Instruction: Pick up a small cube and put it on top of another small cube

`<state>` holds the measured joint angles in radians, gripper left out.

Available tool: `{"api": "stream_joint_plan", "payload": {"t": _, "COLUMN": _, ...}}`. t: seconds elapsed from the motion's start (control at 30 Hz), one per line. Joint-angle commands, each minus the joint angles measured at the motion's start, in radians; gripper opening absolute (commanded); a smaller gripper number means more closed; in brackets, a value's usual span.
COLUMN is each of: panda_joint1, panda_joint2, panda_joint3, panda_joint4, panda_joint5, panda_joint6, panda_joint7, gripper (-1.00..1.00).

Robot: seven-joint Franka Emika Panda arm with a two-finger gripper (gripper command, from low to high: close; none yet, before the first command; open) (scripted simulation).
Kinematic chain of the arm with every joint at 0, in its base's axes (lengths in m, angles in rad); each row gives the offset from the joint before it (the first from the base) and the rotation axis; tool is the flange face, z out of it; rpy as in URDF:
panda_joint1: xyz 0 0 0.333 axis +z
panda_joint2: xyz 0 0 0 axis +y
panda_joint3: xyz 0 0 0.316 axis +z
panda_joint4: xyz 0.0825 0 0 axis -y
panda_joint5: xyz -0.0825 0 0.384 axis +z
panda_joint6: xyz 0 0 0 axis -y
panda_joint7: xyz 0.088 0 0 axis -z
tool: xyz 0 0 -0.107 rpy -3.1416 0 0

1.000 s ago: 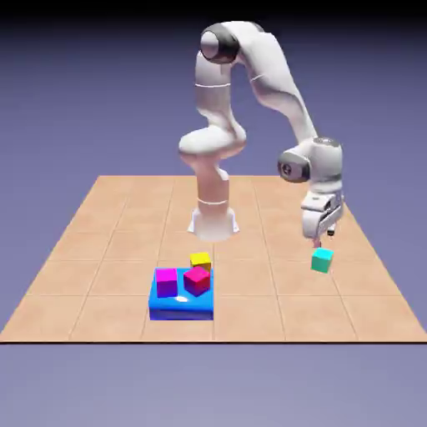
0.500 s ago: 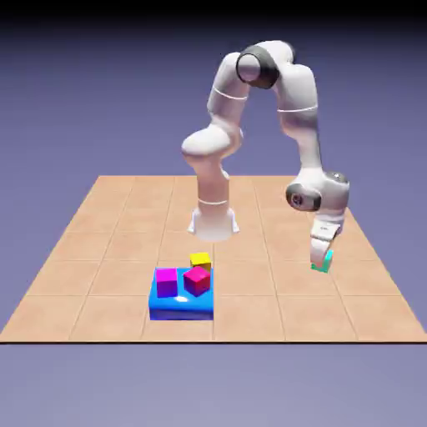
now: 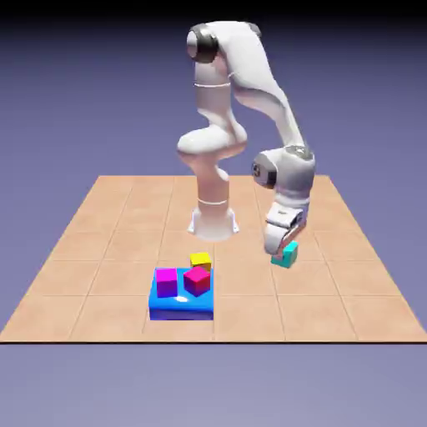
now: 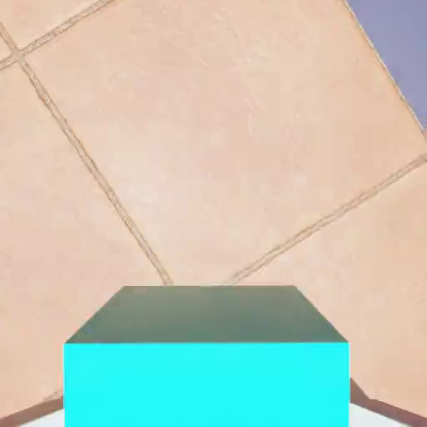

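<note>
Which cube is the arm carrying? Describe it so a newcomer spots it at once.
Follow the white arm down to its tool, right of the blue block in the exterior view. The teal cube sits pinched there, above the tiled table. It is the only teal one; the others are magenta or yellow.

The table (image 4: pixel 250 125) looks like matt terracotta tile with thin grout lines; the teal cube (image 4: pixel 206 379) is smooth, flat-coloured plastic; the arm (image 3: pixel 250 75) is glossy white.

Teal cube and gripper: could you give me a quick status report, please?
Gripper shut on teal cube. Cube held above the tiled table. Blue block carries magenta cubes; yellow cube sits behind it. Path unobstructed.
</note>
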<state>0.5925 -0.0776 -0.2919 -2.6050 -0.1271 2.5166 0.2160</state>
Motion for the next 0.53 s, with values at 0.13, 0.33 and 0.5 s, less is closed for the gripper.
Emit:
{"api": "stream_joint_plan", "payload": {"t": 0.13, "panda_joint1": -0.100, "panda_joint2": -0.081, "panda_joint3": -0.179, "panda_joint4": 0.029, "panda_joint5": -0.038, "panda_joint6": -0.100, "panda_joint7": -0.216, "gripper": -1.00}}
{"api": "stream_joint_plan", "payload": {"t": 0.33, "panda_joint1": -0.159, "panda_joint2": 0.029, "panda_joint3": -0.240, "panda_joint4": 0.007, "panda_joint5": 0.044, "panda_joint6": 0.021, "panda_joint7": -0.378, "gripper": -1.00}}
{"api": "stream_joint_plan", "payload": {"t": 0.5, "panda_joint1": -0.160, "panda_joint2": 0.040, "panda_joint3": -0.239, "panda_joint4": 0.004, "panda_joint5": 0.052, "panda_joint6": 0.034, "panda_joint7": -0.383, "gripper": 1.00}}
